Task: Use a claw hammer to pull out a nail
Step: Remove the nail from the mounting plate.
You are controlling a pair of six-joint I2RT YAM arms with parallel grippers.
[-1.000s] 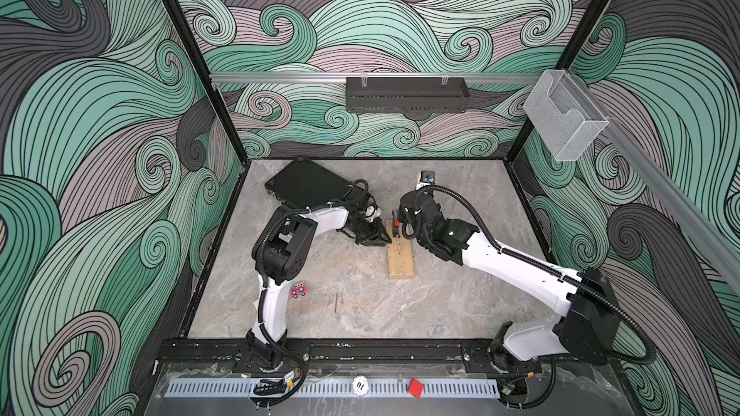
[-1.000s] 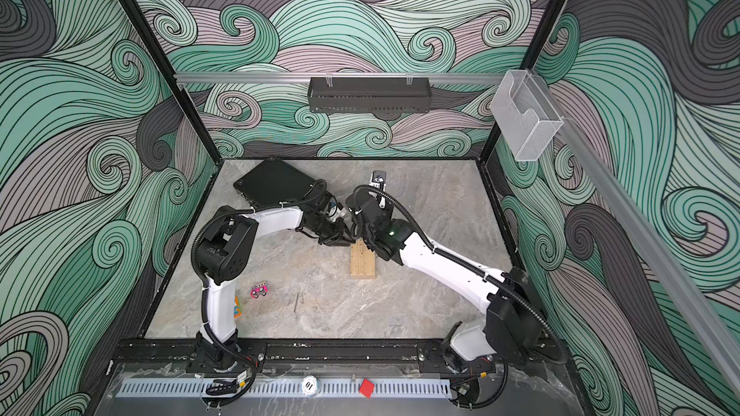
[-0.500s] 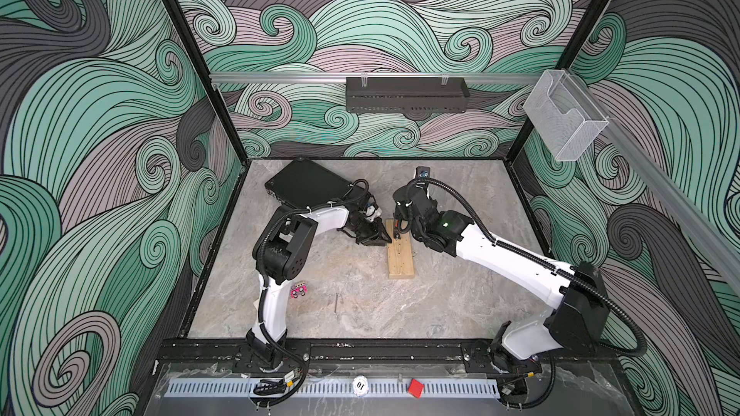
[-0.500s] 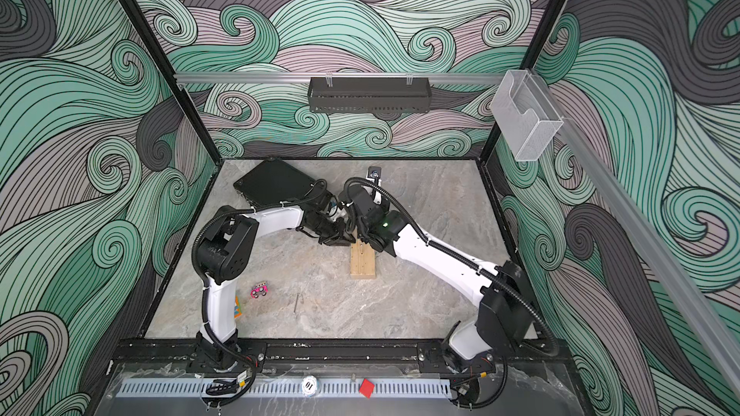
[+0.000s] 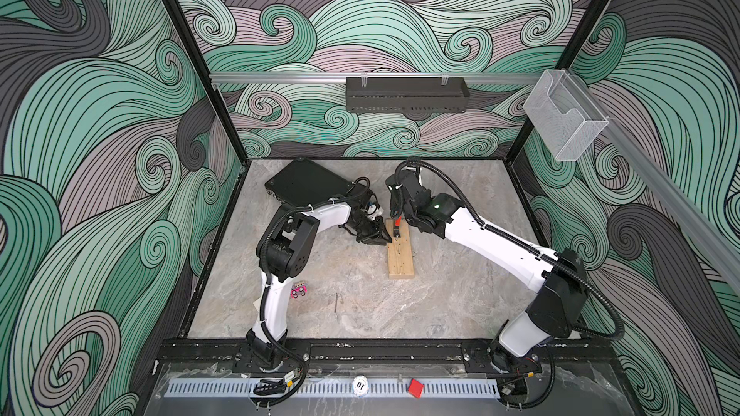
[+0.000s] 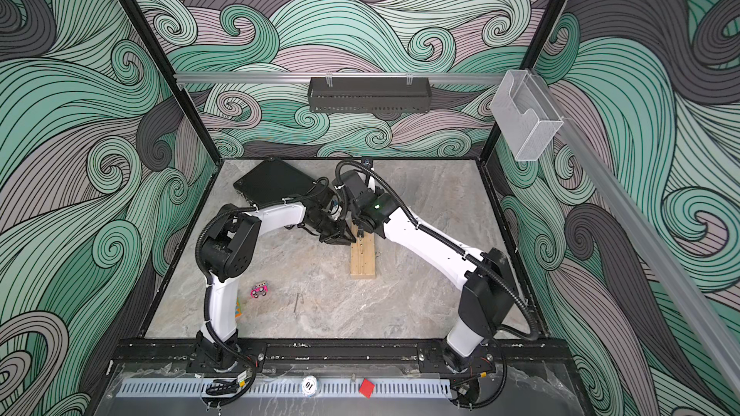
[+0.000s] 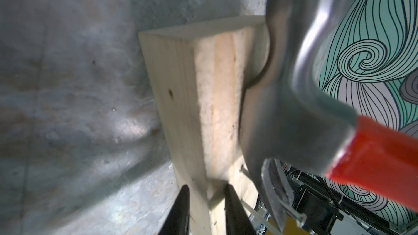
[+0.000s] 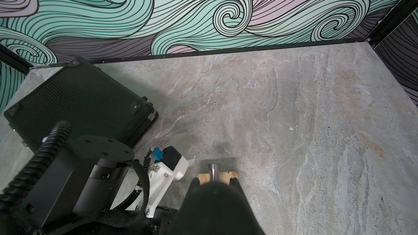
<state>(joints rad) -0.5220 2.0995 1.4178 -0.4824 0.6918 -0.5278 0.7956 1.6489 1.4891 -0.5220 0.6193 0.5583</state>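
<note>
Taking the back wall as twelve o'clock, the wooden block (image 5: 400,252) lies near the middle of the table (image 5: 460,306), its length running twelve to six. The hammer (image 5: 397,221) stands head down on the block's twelve o'clock end. In both top views it is little more than an orange fleck above the wood. Only the left wrist view shows it large. There its grey steel head lies against the block's top face, the orange neck slants away, and a nail (image 7: 243,172) pokes from the wood just beside the head. In that same view the left gripper (image 7: 207,209) has its fingers a little apart, straddling the block's long edge. Whether they pinch it I cannot tell. From above, that gripper touches the block near its ten o'clock corner. The right wrist view shows the right gripper (image 8: 214,180) clamped on the hammer's black handle, with a bit of steel showing beyond it. It also shows the black case (image 8: 79,105), which sits at the table's eleven o'clock. Only the top views show the pink toy (image 6: 259,290), at seven o'clock.
</note>
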